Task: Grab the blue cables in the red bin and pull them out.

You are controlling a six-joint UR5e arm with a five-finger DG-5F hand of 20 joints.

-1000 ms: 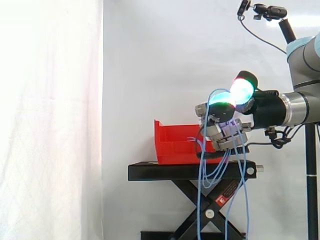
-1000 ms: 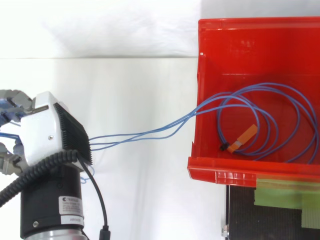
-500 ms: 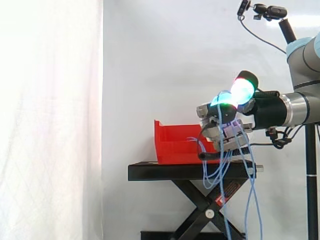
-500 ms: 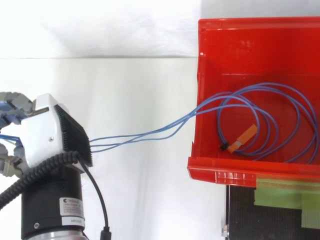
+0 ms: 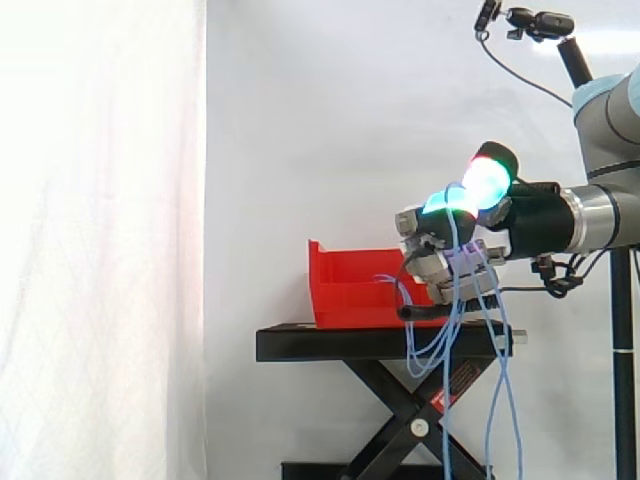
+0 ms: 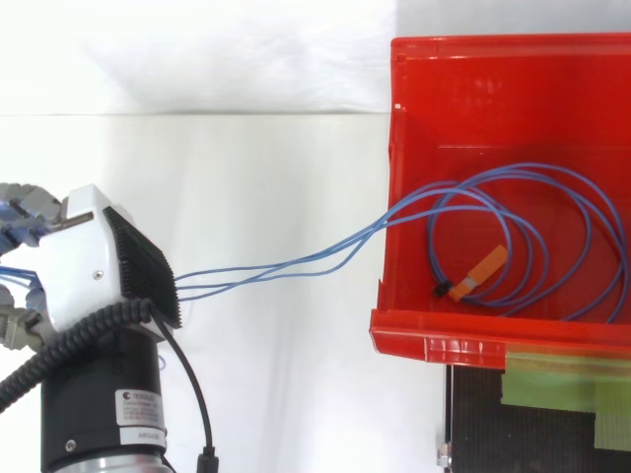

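The red bin sits on a black stand, and from above its floor still holds loops of the thin blue cables with an orange tag on one end. Several strands run out over the bin's left wall to my hand, which is well clear of the bin. In the side view the hand hovers just right of the bin, above the stand's edge, fingers curled round the cables. Long loops hang down from it past the stand.
The black scissor-lift stand carries the bin. Green tape marks the stand's top beside the bin's near rim. A white curtain hangs behind, and a camera on a pole stands at the upper right.
The hand has stayed in place and its fingers have tightened on the strands. The hanging loops have swung right. The coils in the bin look unchanged.
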